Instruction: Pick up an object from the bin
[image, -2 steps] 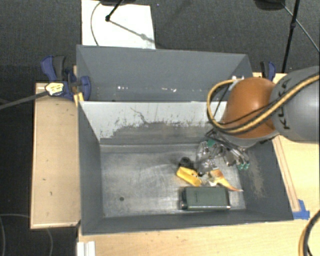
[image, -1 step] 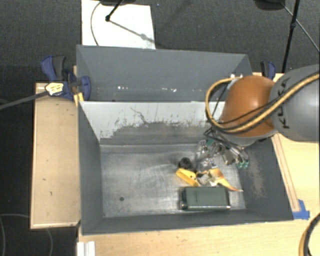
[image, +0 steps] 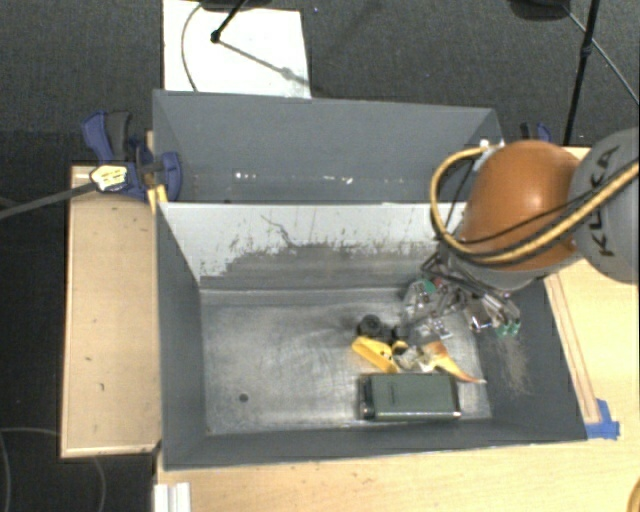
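Note:
My gripper (image: 437, 312) hangs low over the right part of the bin floor, under the arm's orange dome. Just below and left of it lies a yellow, wedge-shaped thing (image: 374, 351), with an orange and white piece (image: 447, 364) beside it to the right. A small black round thing (image: 372, 326) sits a little left of the gripper. Nearer the front wall lies a flat dark rectangular thing (image: 409, 397), like a small case. Nothing can be made out between the fingers.
The loose things cluster in the bin's front right quarter. The bin's sloped walls rise on all sides, and the arm with its cables crosses the right wall.

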